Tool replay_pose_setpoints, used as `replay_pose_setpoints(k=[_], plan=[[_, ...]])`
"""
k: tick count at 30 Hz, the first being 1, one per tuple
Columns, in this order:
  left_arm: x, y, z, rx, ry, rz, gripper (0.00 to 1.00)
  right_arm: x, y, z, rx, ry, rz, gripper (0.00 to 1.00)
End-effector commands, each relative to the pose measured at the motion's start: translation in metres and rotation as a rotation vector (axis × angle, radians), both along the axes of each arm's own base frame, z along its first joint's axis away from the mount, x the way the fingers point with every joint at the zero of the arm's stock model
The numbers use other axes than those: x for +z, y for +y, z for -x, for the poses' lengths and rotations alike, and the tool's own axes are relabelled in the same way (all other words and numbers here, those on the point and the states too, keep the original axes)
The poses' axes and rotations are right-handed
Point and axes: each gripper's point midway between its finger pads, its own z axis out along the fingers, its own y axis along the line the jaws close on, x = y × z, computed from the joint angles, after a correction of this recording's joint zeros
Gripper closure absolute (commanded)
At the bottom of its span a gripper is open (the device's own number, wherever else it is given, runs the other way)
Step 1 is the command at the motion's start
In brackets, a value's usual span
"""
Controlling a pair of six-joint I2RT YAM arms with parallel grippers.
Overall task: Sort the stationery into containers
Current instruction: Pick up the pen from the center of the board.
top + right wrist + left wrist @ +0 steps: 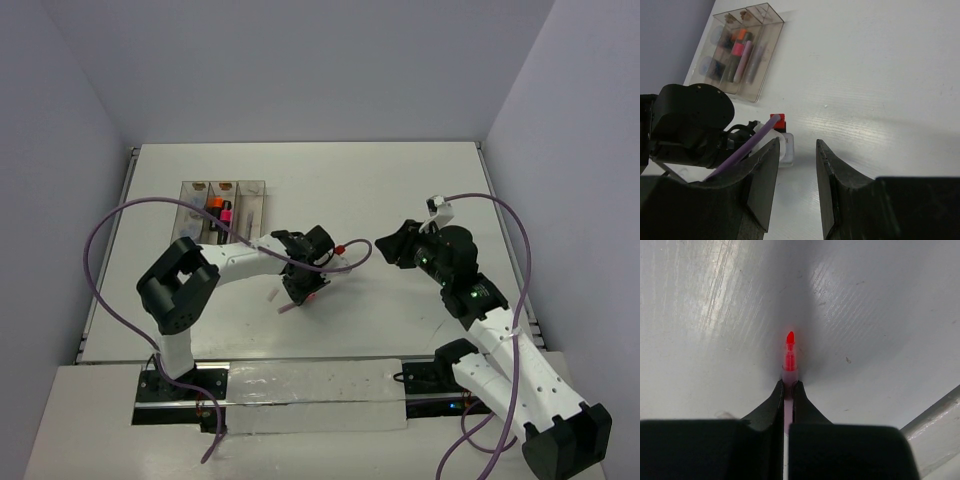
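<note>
My left gripper [306,287] is shut on a thin pink pen [288,305], low over the table's middle. In the left wrist view the pen's red tip [789,347] sticks out past the shut gripper [788,383], just above the white surface. The clear three-compartment tray [262,190] stands at the back left and shows in the right wrist view [771,42] too. It holds an orange-black highlighter [738,39], a pink-black highlighter [742,57], a purple highlighter [757,59] and bluish round pieces [710,62]. My right gripper [386,249] is open and empty [796,142], facing the left gripper from the right.
Purple cables [105,235] loop from both arms; one ends in a red plug [340,247] on the left wrist. The raised table edge [940,412] shows at the lower right of the left wrist view. Grey walls enclose the table on three sides.
</note>
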Motion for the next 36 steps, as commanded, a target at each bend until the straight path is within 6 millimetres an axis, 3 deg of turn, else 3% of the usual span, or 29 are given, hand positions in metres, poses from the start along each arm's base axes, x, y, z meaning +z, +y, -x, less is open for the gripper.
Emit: replay_pose_setpoints(k=[1,9,18,22,24,26,28,30,31,34,36], plan=[[-0.018,-0.009,0.032,-0.009,0.175,0.077,1.00,0.025,-0.003,-0.004,-0.019,-0.060,-0.022,0.58],[0.034,-0.026,0.002,0.034,0.122,0.210,1.00,0.025,-0.012,-0.008,-0.097,-0.012,-0.047,0.59],[0.080,-0.018,-0.040,0.128,0.049,0.320,1.00,0.028,-0.034,-0.009,-0.230,0.042,-0.020,0.59],[0.126,-0.005,-0.070,0.204,-0.016,0.409,1.00,0.022,-0.034,-0.009,-0.279,0.110,-0.066,0.59],[0.154,0.003,-0.084,0.233,-0.078,0.450,1.00,0.019,-0.021,-0.007,-0.260,0.148,-0.105,0.58],[0.175,0.024,-0.104,0.309,-0.142,0.477,1.00,0.010,-0.008,-0.010,-0.260,0.187,-0.101,0.58],[0.198,0.042,-0.111,0.359,-0.206,0.513,1.00,0.014,0.026,-0.001,-0.192,0.200,-0.081,0.58],[0.212,0.077,-0.124,0.459,-0.286,0.541,1.00,-0.001,0.060,-0.003,-0.162,0.275,-0.034,0.57],[0.220,0.094,-0.126,0.502,-0.332,0.554,1.00,-0.004,0.082,-0.002,-0.132,0.303,-0.028,0.56],[0.234,0.124,-0.126,0.571,-0.418,0.578,1.00,0.000,0.120,-0.003,-0.087,0.343,-0.045,0.55],[0.248,0.159,-0.129,0.666,-0.486,0.598,1.00,-0.012,0.157,0.000,-0.081,0.386,-0.008,0.54]])
